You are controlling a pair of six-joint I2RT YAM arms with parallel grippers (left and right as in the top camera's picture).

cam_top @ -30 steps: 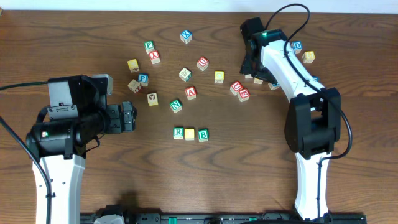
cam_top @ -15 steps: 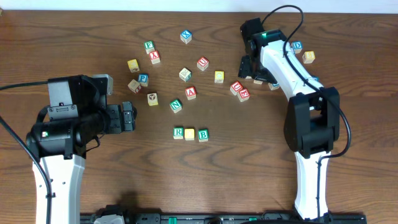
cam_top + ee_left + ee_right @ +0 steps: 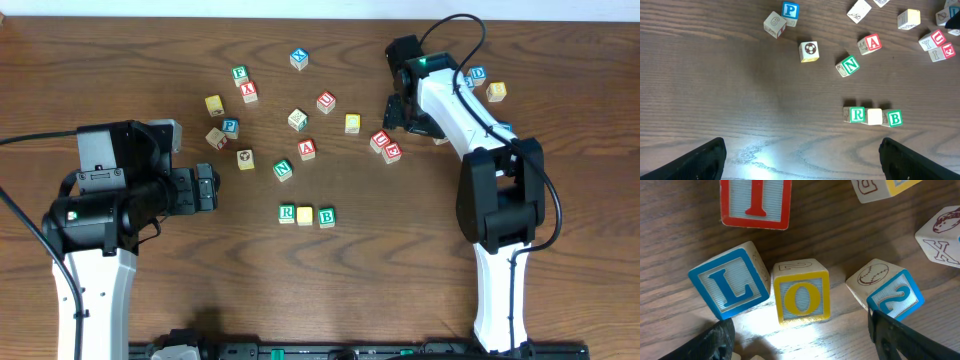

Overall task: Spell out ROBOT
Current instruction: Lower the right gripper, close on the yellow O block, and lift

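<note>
A row of blocks lies at table centre: green R, a yellow block and green B; the row also shows in the left wrist view. My right gripper is open and hovers low over a yellow O block, which lies just ahead of and between its fingers, untouched. A blue L block touches the O's left side. My left gripper is open and empty, left of the row.
A blue 2 block sits right of the O, close to the right finger. A red-framed block lies beyond the L. Loose blocks N, A, U and several others are scattered across the far middle.
My right gripper has shifted slightly toward the front of the table over the block cluster. The left arm and the R, yellow, B row have not moved.
</note>
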